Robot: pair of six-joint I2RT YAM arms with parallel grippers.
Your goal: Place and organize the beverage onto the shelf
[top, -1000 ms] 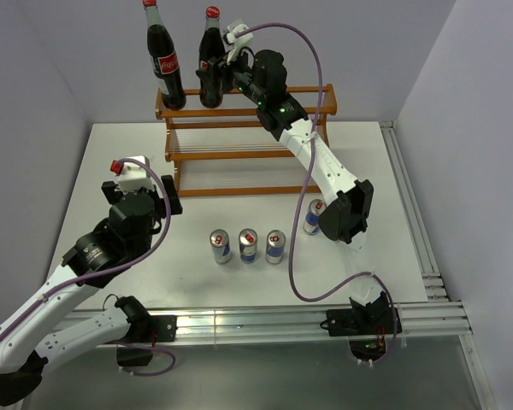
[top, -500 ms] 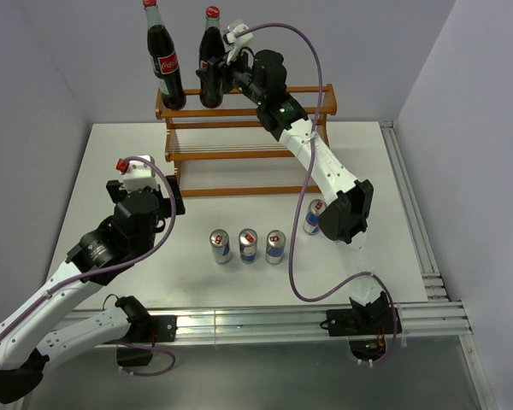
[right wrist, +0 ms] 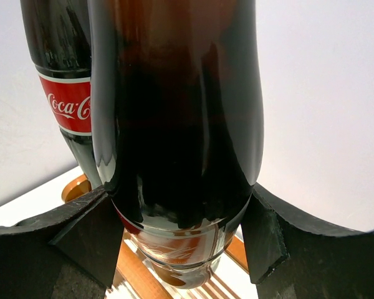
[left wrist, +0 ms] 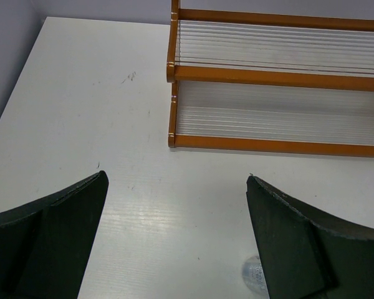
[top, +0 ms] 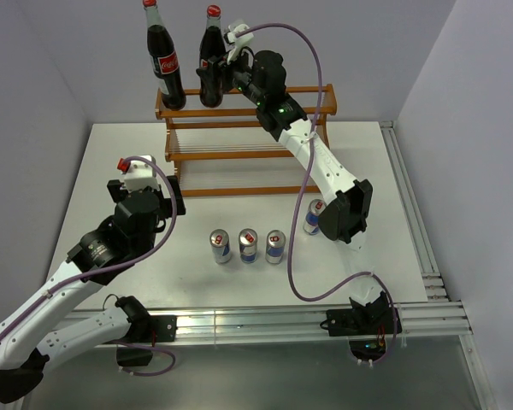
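Two dark cola bottles stand on the top tier of the orange-brown shelf (top: 239, 154) at its left end. The left bottle (top: 165, 64) stands free. My right gripper (top: 225, 81) is shut on the lower body of the second bottle (top: 210, 60). In the right wrist view this bottle (right wrist: 181, 124) fills the gap of the gripper (right wrist: 177, 199), its base at the slats (right wrist: 134, 274). Several silver-blue cans (top: 248, 245) stand on the table in front. My left gripper (left wrist: 176, 177) hangs open and empty over the table, facing the shelf's lower left corner (left wrist: 172, 140).
Three cans stand in a row at mid-table, and one more can (top: 313, 216) sits to their right by the right arm's elbow. One can top (left wrist: 254, 275) shows by my left gripper's right finger. The shelf's two lower tiers hold nothing. A rail frame (top: 410, 231) runs along the table's right edge.
My left arm has crept slightly to the right, toward the shelf. The right arm and the bottle it holds have not moved.
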